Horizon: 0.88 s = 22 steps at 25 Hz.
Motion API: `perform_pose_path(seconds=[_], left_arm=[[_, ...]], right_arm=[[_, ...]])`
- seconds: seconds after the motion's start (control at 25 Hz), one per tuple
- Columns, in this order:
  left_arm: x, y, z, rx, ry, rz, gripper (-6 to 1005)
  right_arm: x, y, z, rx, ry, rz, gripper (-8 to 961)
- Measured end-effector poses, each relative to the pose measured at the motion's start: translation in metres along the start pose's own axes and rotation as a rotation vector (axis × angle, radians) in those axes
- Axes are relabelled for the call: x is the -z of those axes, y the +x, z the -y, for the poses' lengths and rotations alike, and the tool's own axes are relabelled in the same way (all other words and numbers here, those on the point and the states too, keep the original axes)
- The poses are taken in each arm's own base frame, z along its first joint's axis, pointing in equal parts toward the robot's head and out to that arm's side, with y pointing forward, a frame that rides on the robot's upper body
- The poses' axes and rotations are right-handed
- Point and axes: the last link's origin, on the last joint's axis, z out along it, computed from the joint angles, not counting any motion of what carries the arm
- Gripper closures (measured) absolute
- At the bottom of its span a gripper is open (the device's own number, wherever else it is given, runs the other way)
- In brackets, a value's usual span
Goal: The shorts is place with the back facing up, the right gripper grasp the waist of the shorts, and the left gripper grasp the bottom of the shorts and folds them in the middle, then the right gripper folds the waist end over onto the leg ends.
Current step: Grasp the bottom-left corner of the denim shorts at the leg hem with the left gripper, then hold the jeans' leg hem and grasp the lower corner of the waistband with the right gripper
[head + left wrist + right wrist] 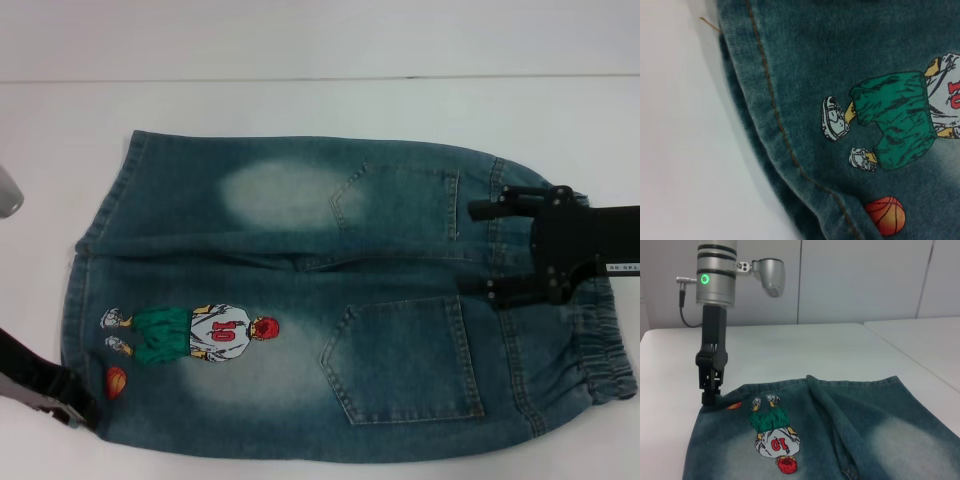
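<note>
The shorts (300, 300) are being laid flat, back up, on the white table (300, 110), with the right gripper (480, 250), fingers spread, being positioned over the waist end (590, 340). The left gripper (710, 397) is being set at the leg hem; its finger state cannot be told. Closing on both ends is being called for next.

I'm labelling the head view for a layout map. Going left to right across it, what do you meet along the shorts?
Left gripper at the leg hem → basketball patch → cartoon player → lower back pocket → right gripper → gathered waist end of the shorts.
</note>
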Motion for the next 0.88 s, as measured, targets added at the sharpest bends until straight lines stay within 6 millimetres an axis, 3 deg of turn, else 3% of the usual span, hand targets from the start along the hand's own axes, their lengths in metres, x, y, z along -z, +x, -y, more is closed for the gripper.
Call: perform_pose_path(seconds=[0.24,0.48,0.88], left_arm=[[0.003,0.004,-0.007,-0.015,0.005,-0.01,747],[0.005,0.006,-0.009,-0.018,0.003,-0.014,921],[0.012,0.023,-0.021,-0.053,-0.038,-0.109,924]], right_arm=[[0.001,0.0,0.002,0.0,0.016,-0.002,41],[0.001,0.0,0.002,0.0,0.016,-0.002,42],[0.014,0.006,0.004,-0.115,0.074,-0.002,41]])
